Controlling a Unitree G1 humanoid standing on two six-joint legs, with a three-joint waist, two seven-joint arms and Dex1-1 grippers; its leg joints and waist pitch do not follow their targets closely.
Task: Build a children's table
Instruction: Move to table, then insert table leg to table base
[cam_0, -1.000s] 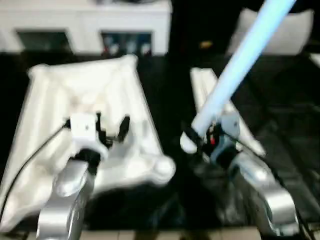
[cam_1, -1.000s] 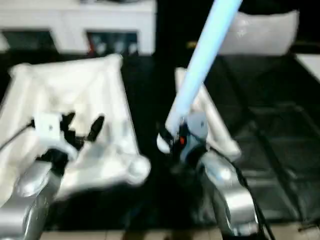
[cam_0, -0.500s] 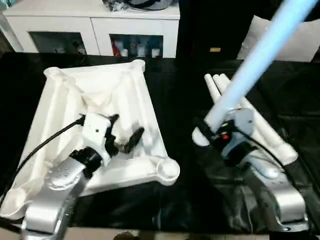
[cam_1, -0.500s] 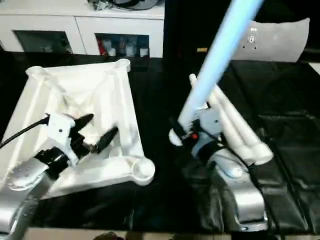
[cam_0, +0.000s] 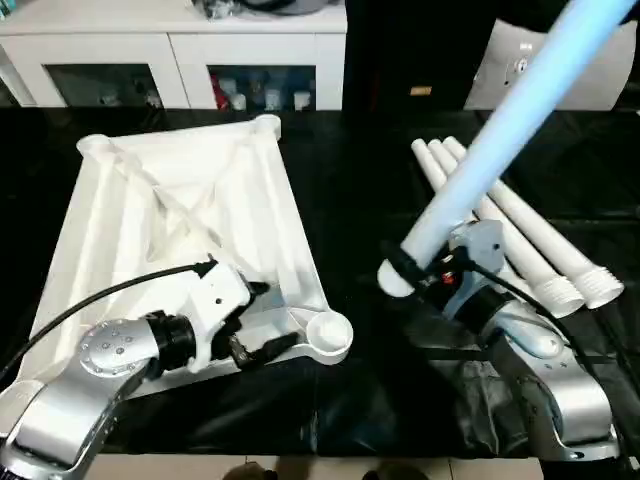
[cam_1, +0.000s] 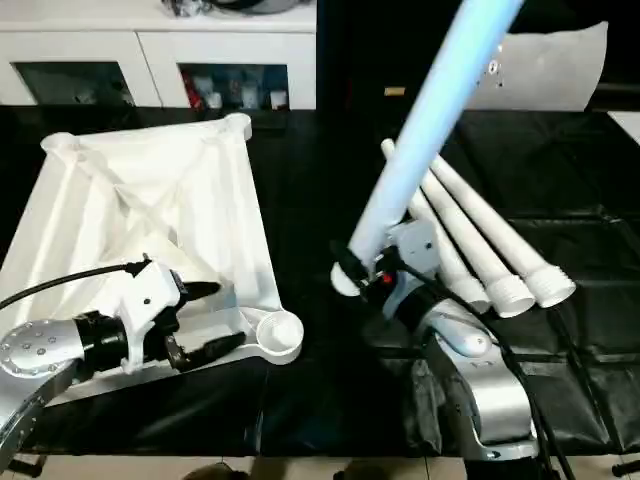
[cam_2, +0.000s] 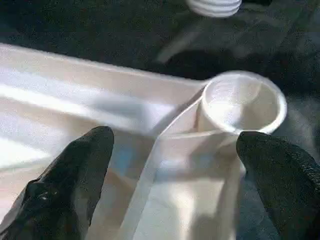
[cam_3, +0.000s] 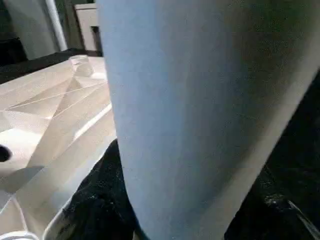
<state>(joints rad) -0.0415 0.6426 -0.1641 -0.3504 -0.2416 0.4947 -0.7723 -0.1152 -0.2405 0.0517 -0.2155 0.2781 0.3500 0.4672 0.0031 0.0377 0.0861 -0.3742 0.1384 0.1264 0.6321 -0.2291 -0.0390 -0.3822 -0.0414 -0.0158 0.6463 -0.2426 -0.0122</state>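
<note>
Upturned tabletop lying ribbed side up on the left half of the black-covered bench, one round corner socket near the bench's front edge, about midway along it. Three spare legs lying side by side on the right half, threaded ends toward the front right corner.

Left gripper low over the tabletop's front edge, jaws spread wide and holding nothing; in the left wrist view, fingertips straddling the rim just behind the socket, not yet touching by the look of it. Right gripper with jaws clamped on the fourth leg near its lower end, leg raised and slanting up toward the bench's back right corner, its butt hanging above bare bench between socket and spare legs.

Risks from here, as a judgement:
- Leg held near one end, so a long lever above the jaws; likely to twist or slip in the grip during the swing toward the socket.
- Leg tilted, socket upright; entering askew could jam the thread or push the light tabletop across the bench.
- Tabletop unsteadied while the left jaws stand apart; any shove at the socket could slide it off the front edge.
- Raised end could sweep the spare legs or roll them away.
</note>
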